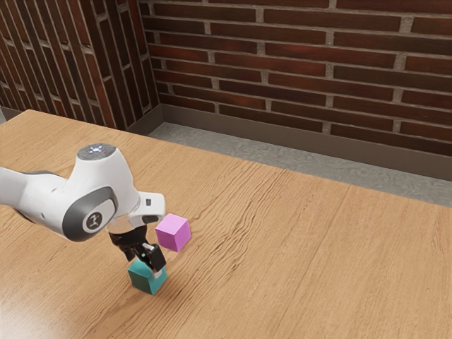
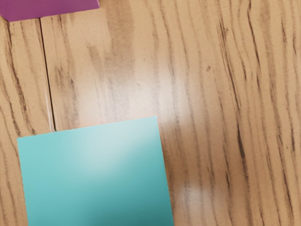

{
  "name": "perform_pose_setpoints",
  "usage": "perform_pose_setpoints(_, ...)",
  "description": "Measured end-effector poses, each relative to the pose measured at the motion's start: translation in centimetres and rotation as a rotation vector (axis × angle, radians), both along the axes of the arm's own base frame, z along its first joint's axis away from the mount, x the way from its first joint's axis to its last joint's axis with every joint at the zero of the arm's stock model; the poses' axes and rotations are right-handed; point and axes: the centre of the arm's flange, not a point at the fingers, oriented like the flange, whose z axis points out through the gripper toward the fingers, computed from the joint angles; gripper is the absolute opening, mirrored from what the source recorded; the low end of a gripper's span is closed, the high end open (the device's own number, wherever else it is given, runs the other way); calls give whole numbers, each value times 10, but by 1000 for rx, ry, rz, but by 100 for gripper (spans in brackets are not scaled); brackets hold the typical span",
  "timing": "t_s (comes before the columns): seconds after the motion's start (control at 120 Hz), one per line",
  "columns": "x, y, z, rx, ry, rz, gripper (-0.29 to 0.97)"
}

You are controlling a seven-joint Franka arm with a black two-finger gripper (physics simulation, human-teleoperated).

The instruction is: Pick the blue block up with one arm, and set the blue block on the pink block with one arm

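Blue block [image 1: 146, 280] lies directly under gripper [image 1: 150, 261], exterior view; grip state unreadable. Wrist view shows bare table [image 2: 225, 94] separating it from pink block [image 2: 51, 8].

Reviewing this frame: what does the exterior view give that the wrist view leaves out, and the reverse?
The exterior view adds the white robot arm, its black pincer low at the top of the teal-blue cube block, the red brick wall and the grey floor strip. The wrist view adds a thin dark seam in the wood grain. Both share the teal-blue cube block, the pink cube block lying apart from it, and the wooden table.
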Motion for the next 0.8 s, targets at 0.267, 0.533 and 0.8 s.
perform_pose_setpoints(0.267, 1, 3, -10, -1, 14, 0, 68)
perform_pose_setpoints(0.533, 5, 9, -14, -5, 18, 5, 68)
perform_pose_setpoints(0.8, 12, 14, -17, -8, 20, 3, 68)
